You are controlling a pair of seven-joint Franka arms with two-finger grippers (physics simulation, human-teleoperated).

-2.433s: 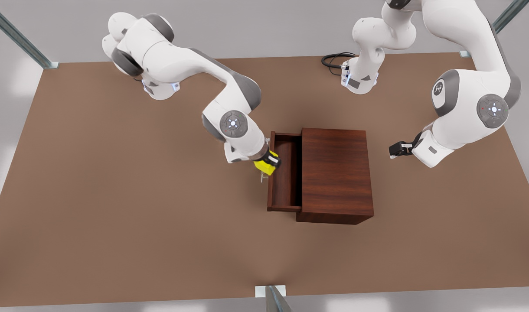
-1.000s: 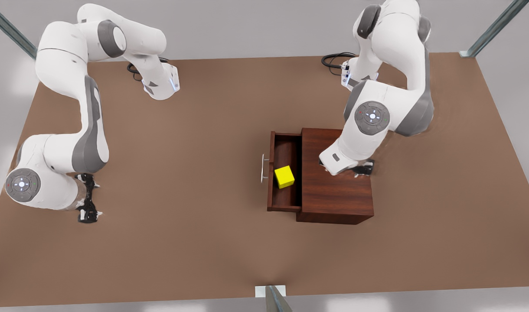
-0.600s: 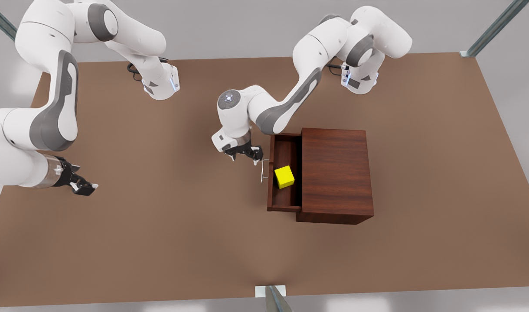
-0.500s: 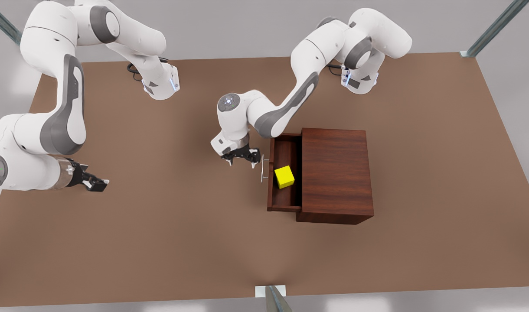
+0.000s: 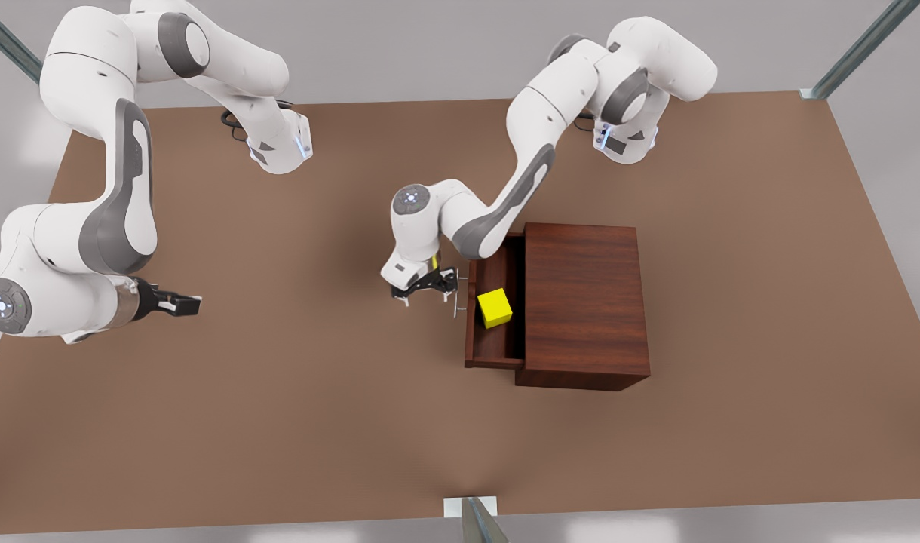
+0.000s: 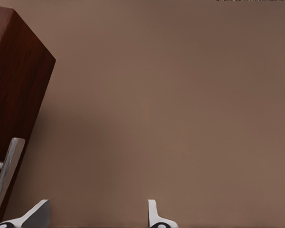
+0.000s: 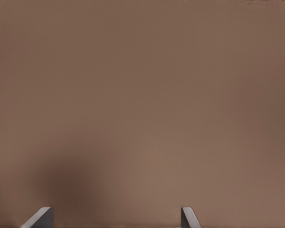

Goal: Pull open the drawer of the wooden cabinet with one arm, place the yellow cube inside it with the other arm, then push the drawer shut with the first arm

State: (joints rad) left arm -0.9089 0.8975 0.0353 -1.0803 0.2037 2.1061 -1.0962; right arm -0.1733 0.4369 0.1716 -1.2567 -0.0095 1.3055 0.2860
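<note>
Two Franka arms are recorded over a brown table (image 5: 294, 407). The wooden cabinet (image 5: 584, 302) is set on the table toward the front view's right, with the drawer (image 5: 495, 343) drawn out toward the front view's left. A thin silver bar handle (image 5: 457, 296) is borne on the drawer's front panel. The yellow cube (image 5: 495, 308) is lodged inside the open drawer, near the middle of its length, untouched by either gripper.

The left gripper (image 5: 424, 289) is placed just beside the handle, on the side away from the cabinet, low over the table. Its fingers (image 6: 156, 216) are seen spread wide apart in the left wrist view, with nothing held between them; the handle (image 6: 4, 178) and the drawer's front panel (image 6: 14, 95) are seen just beside one fingertip. Whether contact is made with the handle cannot be told.

The right gripper (image 5: 185, 304) is kept well apart from the cabinet, over bare table at the front view's left, on the waiting arm. Its fingertips (image 7: 190, 217) are seen spread wide in the right wrist view, and nothing is gripped.
</note>
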